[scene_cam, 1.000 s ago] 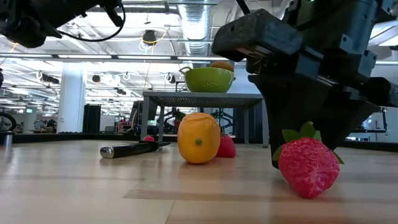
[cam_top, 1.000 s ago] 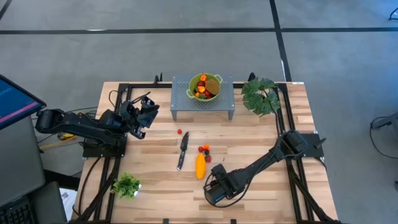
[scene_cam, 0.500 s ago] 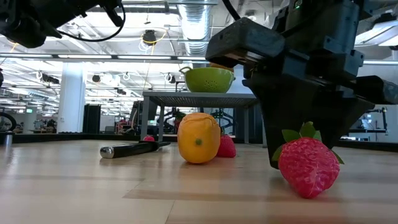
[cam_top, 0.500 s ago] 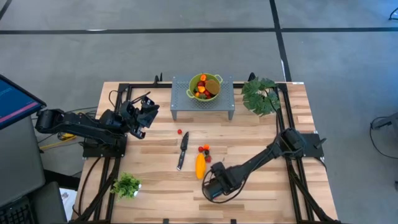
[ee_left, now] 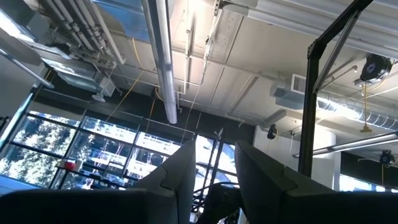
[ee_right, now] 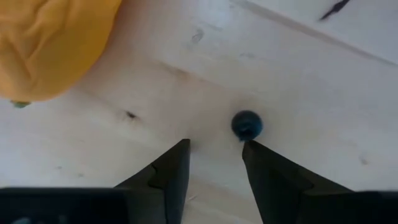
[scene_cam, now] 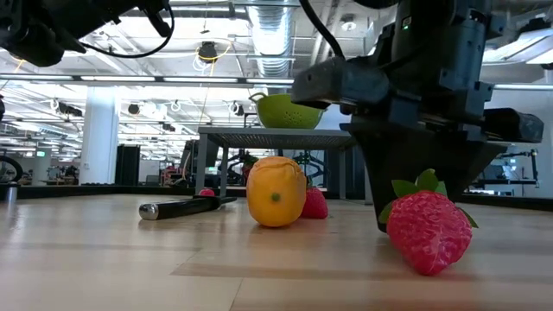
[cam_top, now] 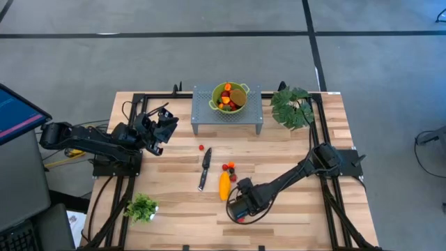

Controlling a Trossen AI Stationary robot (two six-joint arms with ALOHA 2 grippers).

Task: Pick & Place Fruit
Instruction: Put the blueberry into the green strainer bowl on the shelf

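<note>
My right gripper [ee_right: 216,144] points down over the near middle of the table [cam_top: 239,209], open, with bare wood between its fingers. A small dark blue ball [ee_right: 247,124] lies on the wood just past one fingertip. The elongated yellow-orange fruit [cam_top: 224,185] lies close by on its far-left side [ee_right: 50,43]. A large strawberry [scene_cam: 429,229] lies in front of the gripper in the low view. More small fruit [cam_top: 228,167] and a red ball [cam_top: 201,148] lie mid-table. My left gripper [cam_top: 164,125] waits raised at the left, open, pointing up [ee_left: 214,163].
A green colander [cam_top: 229,96] with fruit in it stands on a grey perforated stand [cam_top: 226,118] at the far middle. A black-handled knife [cam_top: 204,169] lies left of the yellow-orange fruit. Green plants stand at the far right [cam_top: 293,106] and the near left [cam_top: 141,207].
My right gripper has shifted a little toward the table's far edge, low over the wood, and has tipped slightly. Its fingers stay as wide apart as before. The fruit has not moved.
</note>
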